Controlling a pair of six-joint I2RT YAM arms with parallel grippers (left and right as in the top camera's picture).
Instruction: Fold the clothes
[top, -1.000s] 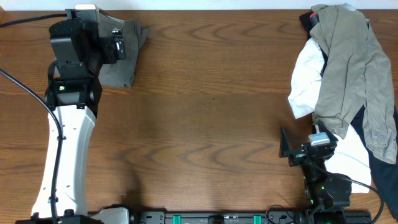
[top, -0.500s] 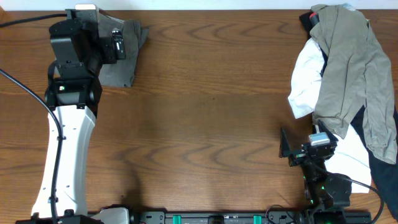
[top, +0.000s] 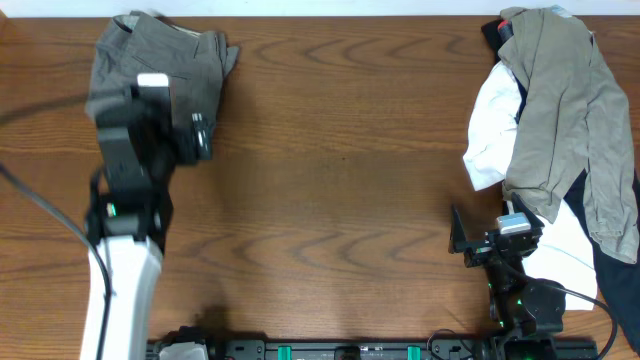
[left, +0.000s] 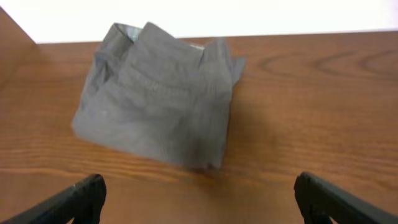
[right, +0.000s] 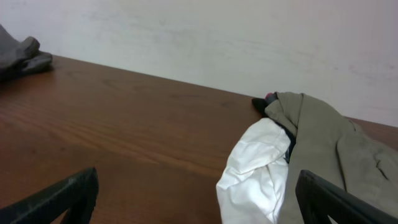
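At the far left corner of the bench (top: 340, 180) lie the grey shorts (left: 155, 106), gathered into a compact, roughly squared bundle with the pale waistband showing along the back edge. The left end effector (left: 205, 198) hangs just in front of that bundle, spread wide and holding nothing. The right end effector (right: 199, 196), low at the near right, is equally wide and empty, and faces the heap where a khaki garment (top: 565, 110) drapes over a white garment (top: 490, 130) and a navy garment (top: 620, 290).

The shorts look done, so the step in hand is probably clearing away and starting on the heap. To do it well, the left arm (top: 125, 260) should lift clear before swinging, so nothing catches the loose flap on the bundle's right side. The khaki piece, lying on top, is the sensible next pick: take it by one free edge and draw it onto open wood before any fold.

Much is unclear. From overhead, the left arm is blurred and covers the near part of the shorts. The heap runs off the right edge, the navy piece is mostly buried, and a dark item at the heap's far end cannot be identified.
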